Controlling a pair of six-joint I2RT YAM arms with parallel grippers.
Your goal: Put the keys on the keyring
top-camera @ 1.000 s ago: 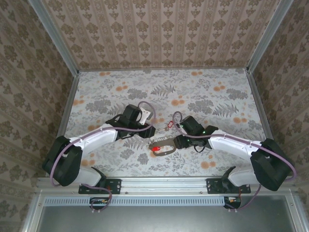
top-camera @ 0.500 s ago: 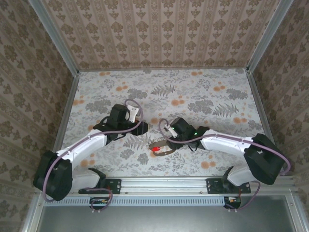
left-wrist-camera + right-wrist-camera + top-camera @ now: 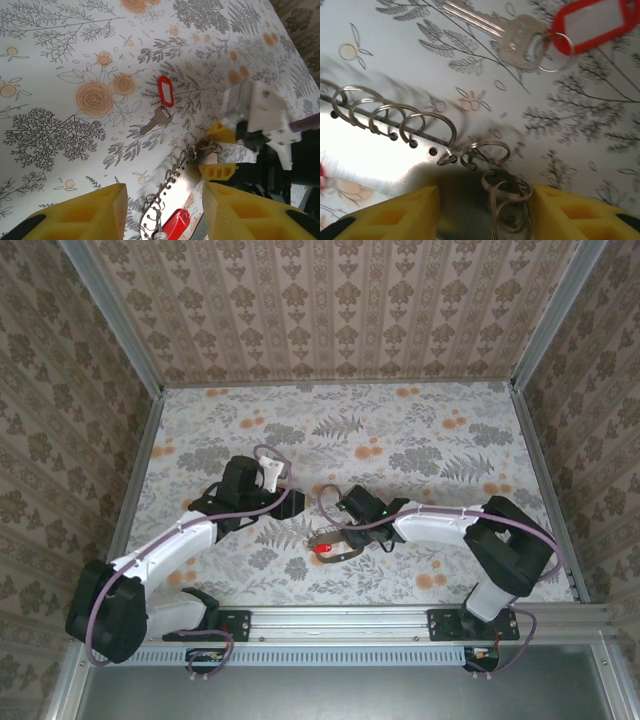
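Up close, the keyring (image 3: pixel 365 155) is a flat, shiny metal strip with small holes along one edge, each hole carrying a thin wire split ring. A short chain of linked rings (image 3: pixel 506 192) hangs off one end. The keyring lies flat on the table (image 3: pixel 420 440), whose cover is printed with grey ferns and orange flowers.

One key (image 3: pixel 517 36), silver with a notched blade, lies just beyond the keyring and apart from it. A small ring joins it to a red plastic tag (image 3: pixel 592 22) with a clear window. A second red tag (image 3: pixel 176 222) lies at the keyring's other end from the chain; its key is hard to make out.

The right gripper (image 3: pixel 486 195) hovers over the keyring's chain end, its yellow fingers spread with the rings right up against one of them. The left gripper (image 3: pixel 162 192) stands beside the keyring, its jaws likewise apart and holding nothing. Blur smears the strip's outer rings.
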